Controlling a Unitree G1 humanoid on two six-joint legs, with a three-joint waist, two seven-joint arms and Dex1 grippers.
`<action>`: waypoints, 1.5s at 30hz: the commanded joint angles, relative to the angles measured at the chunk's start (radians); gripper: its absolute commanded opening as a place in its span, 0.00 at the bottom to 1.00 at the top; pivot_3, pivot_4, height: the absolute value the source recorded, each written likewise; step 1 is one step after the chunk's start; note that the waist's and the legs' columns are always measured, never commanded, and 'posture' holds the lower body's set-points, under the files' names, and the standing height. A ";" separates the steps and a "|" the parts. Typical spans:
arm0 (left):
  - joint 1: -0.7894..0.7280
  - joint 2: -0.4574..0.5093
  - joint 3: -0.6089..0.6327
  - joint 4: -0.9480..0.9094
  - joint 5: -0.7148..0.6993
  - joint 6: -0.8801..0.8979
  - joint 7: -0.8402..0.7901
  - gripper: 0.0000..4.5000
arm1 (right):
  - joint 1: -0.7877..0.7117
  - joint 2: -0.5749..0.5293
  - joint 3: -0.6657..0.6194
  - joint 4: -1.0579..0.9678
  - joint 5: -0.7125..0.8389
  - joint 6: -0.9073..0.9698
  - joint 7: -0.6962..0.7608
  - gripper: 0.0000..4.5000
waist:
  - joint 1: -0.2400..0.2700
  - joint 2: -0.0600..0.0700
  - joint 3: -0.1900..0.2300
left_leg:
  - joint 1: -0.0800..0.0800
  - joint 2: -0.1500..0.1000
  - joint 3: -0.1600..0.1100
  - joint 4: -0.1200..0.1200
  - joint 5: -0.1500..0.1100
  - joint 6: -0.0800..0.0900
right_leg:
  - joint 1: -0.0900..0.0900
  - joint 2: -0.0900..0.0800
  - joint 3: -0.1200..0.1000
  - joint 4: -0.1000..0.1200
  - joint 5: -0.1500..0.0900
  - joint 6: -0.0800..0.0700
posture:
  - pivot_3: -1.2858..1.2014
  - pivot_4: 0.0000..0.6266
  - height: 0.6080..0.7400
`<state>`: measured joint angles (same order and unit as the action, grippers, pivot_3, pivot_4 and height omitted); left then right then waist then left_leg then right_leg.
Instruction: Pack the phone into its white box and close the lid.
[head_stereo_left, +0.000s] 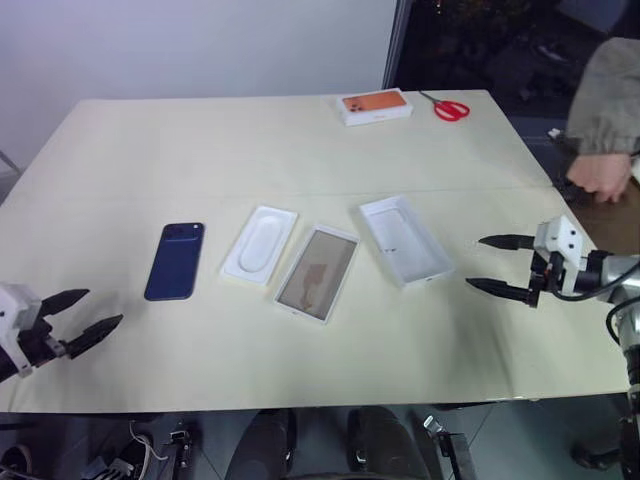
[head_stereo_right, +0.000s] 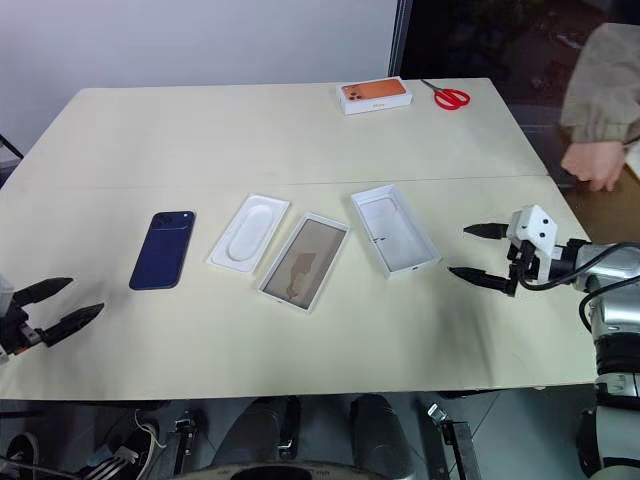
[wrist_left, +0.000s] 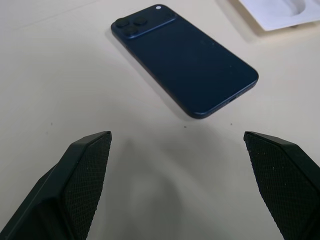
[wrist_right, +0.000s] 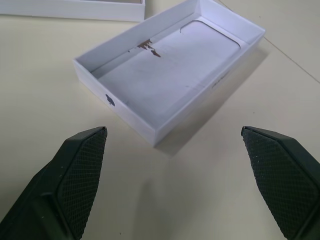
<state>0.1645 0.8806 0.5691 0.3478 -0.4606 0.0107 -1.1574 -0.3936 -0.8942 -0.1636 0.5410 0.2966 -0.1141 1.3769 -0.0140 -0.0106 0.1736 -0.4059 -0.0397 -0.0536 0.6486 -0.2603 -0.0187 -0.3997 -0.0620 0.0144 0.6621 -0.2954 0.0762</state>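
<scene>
Clutter on the pale table (head_stereo_left: 300, 130) is light: a white insert (head_stereo_left: 260, 244) with an oval recess lies between the phone (head_stereo_left: 175, 260) and the white box (head_stereo_left: 317, 273), just beside each and touching neither. At the far edge sit an orange-topped box (head_stereo_left: 376, 106) and red-handled scissors (head_stereo_left: 450, 108), well apart from the rest. A person's hand (head_stereo_left: 603, 178) hangs past the table's right edge, near the right arm.

The phone lies flat, back up, camera cluster toward the far side. The white box lies open, its tan floor bare. The lid (head_stereo_left: 404, 239) rests inside-up just right of it; a small dark logo marks its near end wall, and faint writing along one side wall is too small to read.

The left gripper (head_stereo_left: 85, 316) hovers near the front-left corner with its fingers spread wide, empty, pointing at the phone over bare tabletop. The right gripper (head_stereo_left: 497, 266) is likewise wide and empty, just beside the lid's near corner, with open surface between them.
</scene>
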 joint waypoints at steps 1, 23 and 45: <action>-0.015 0.030 0.043 0.026 -0.005 -0.036 -0.014 0.99 | -0.007 -0.034 -0.031 -0.006 0.007 -0.017 0.002 1.00 | 0.000 0.000 0.000 | 0.000 0.000 0.000 0.000 0.000 0.000 | 0.000 0.000 0.000 0.000 0.000 0.000 | 0.52 0.24 1.00; -0.052 0.001 0.038 -0.012 -0.057 -0.006 -0.026 0.99 | -0.038 -0.015 0.005 -0.012 -0.014 -0.018 -0.011 1.00 | 0.000 0.000 0.000 | 0.000 0.000 0.000 0.000 0.000 0.000 | 0.000 0.000 0.000 0.000 0.000 0.000 | 0.52 0.24 1.00; -0.574 -0.218 -0.261 -0.321 -0.200 0.768 0.493 0.99 | -0.187 0.250 0.173 -0.502 -0.020 0.288 -0.301 1.00 | 0.002 0.000 -0.001 | -0.002 -0.001 0.000 0.003 0.001 -0.001 | -0.002 0.001 0.000 0.004 0.000 0.001 | 0.52 0.24 1.00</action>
<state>-0.3838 0.6610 0.3234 0.0037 -0.6888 0.7718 -0.7192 -0.5541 -0.6429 -0.0013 0.1112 0.2894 0.1600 1.1092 -0.0118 -0.0110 0.1731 -0.4079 -0.0407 -0.0537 0.6523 -0.2595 -0.0202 -0.4023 -0.0608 0.0145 0.6669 -0.2949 0.0771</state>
